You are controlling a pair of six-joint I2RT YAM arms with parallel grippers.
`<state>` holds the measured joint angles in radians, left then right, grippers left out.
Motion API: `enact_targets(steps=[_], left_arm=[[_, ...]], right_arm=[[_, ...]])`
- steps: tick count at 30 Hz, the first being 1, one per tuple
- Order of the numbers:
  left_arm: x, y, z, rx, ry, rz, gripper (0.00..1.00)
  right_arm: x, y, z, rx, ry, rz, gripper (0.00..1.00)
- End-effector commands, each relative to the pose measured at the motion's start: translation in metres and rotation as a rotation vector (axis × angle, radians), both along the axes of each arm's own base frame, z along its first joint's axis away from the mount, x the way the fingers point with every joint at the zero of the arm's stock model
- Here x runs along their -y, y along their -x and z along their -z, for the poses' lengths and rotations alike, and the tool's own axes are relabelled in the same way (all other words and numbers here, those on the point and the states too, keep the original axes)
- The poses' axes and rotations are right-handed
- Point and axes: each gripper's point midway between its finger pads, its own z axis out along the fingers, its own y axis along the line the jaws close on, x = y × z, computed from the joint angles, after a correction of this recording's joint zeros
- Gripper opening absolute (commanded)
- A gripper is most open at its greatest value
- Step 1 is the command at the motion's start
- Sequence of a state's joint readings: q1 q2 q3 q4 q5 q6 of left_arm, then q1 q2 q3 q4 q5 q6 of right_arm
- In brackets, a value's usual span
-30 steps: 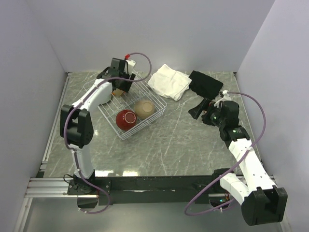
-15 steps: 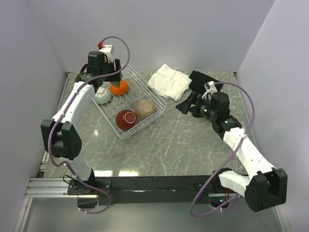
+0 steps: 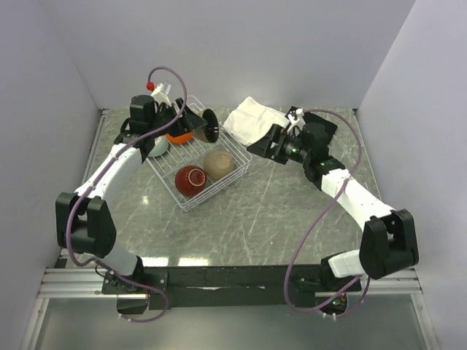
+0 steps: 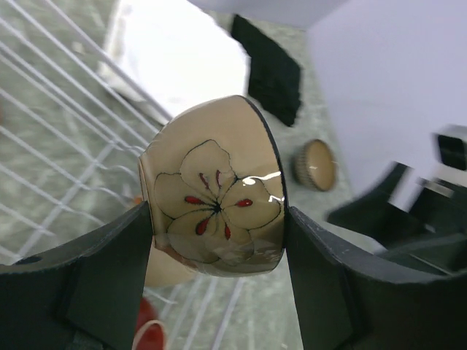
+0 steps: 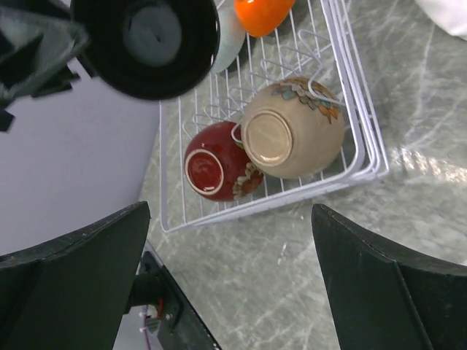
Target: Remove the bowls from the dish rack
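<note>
Cream bowl [image 5: 146,36] is likely handling as glazed ceramic: rigid, light enough for one arm, slick, apt to chip if dropped. Left gripper [image 4: 217,215] is clamping it across its width, a finger on each outer wall, which is probably the soundest hold. The bowl is hanging tipped on its side above the far edge of the dish rack [image 5: 365,146]. Its inside is showing dark and glossy, its outside cream with an outlined flower flecked red. Right gripper [image 3: 260,145] is hovering near the rack's right corner, jaws spread wide, carrying nothing.
</note>
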<state>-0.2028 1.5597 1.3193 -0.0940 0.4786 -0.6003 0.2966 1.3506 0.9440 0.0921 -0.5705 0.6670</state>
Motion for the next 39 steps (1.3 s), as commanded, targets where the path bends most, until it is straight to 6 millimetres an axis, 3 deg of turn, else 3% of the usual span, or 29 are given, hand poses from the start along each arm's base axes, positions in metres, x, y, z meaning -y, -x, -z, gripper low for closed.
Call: enact_targets(steps=[1, 9, 18, 28, 31, 34, 35, 37, 38, 39], left_arm=[[0.027, 0.034, -0.08, 0.161, 0.235, 0.155, 0.01], [0.052, 0.066, -0.072, 0.132, 0.29, 0.25, 0.01], [0.077, 0.086, -0.059, 0.092, 0.308, 0.31, 0.01], [0.085, 0.09, -0.042, 0.072, 0.244, 0.295, 0.01], [0.083, 0.09, -0.031, 0.079, 0.183, 0.253, 0.03], [0.078, 0.092, -0.022, 0.093, 0.126, 0.223, 0.21], [0.075, 0.093, -0.021, 0.1, 0.112, 0.212, 0.38], [0.065, 0.092, -0.017, 0.116, 0.056, 0.161, 0.53], [0.06, 0.091, -0.017, 0.126, 0.034, 0.144, 0.67], [0.054, 0.091, -0.011, 0.129, -0.009, 0.126, 0.75]], right_arm=[[-0.019, -0.013, -0.038, 0.075, -0.093, -0.052, 1.0], [-0.037, -0.027, -0.033, 0.025, -0.127, -0.092, 0.92], [-0.057, -0.027, -0.016, -0.027, -0.144, -0.17, 0.71], [-0.052, -0.018, 0.003, -0.058, -0.065, -0.163, 0.02], [-0.046, -0.016, 0.005, -0.063, -0.013, -0.145, 0.0], [-0.037, -0.012, 0.008, -0.07, 0.053, -0.13, 0.0], [-0.034, -0.011, 0.008, -0.055, 0.081, -0.129, 0.0], [-0.022, -0.01, 0.014, -0.084, 0.149, -0.094, 0.0], [-0.017, -0.008, 0.014, -0.066, 0.187, -0.092, 0.0], [-0.011, -0.008, 0.015, -0.069, 0.211, -0.082, 0.0]])
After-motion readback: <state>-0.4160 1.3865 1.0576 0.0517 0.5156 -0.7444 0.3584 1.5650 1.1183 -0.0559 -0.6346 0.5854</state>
